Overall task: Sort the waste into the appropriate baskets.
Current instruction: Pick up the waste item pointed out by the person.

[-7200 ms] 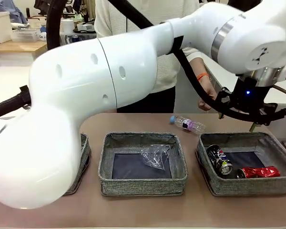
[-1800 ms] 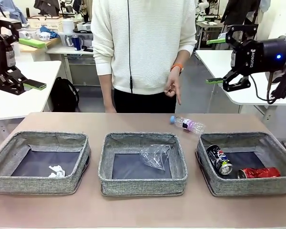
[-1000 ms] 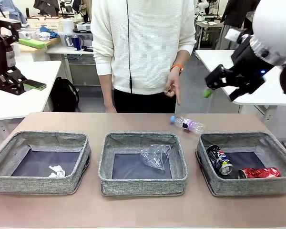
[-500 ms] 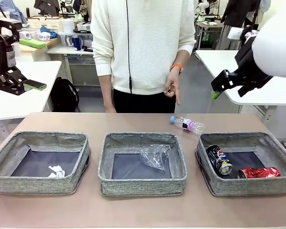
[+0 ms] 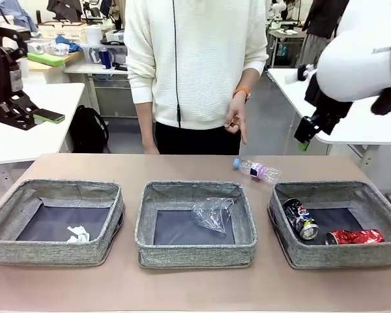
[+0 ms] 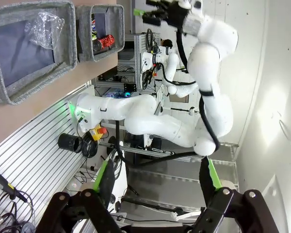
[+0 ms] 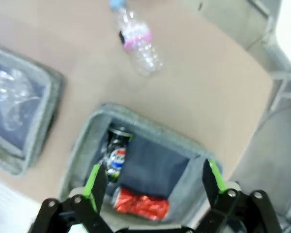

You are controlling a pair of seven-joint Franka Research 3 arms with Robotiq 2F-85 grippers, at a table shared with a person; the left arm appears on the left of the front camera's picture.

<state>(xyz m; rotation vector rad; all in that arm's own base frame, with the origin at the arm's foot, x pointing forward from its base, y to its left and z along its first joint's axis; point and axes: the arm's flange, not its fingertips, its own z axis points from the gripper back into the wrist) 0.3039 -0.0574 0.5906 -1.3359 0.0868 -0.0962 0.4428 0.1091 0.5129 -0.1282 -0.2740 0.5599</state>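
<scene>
Hovering right gripper [image 7: 153, 187] (fingers spread) above right basket.

The left gripper [image 6: 157, 180] hangs with jaws apart, far from the middle basket [image 6: 63, 65] holding a clear plastic bag [image 6: 46, 28].

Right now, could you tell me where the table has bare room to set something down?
The near strip in front of all three baskets is bare, as is the far strip behind the left and middle baskets. It is tighter behind the right basket, where the bottle lies; gaps between baskets are narrow.
</scene>
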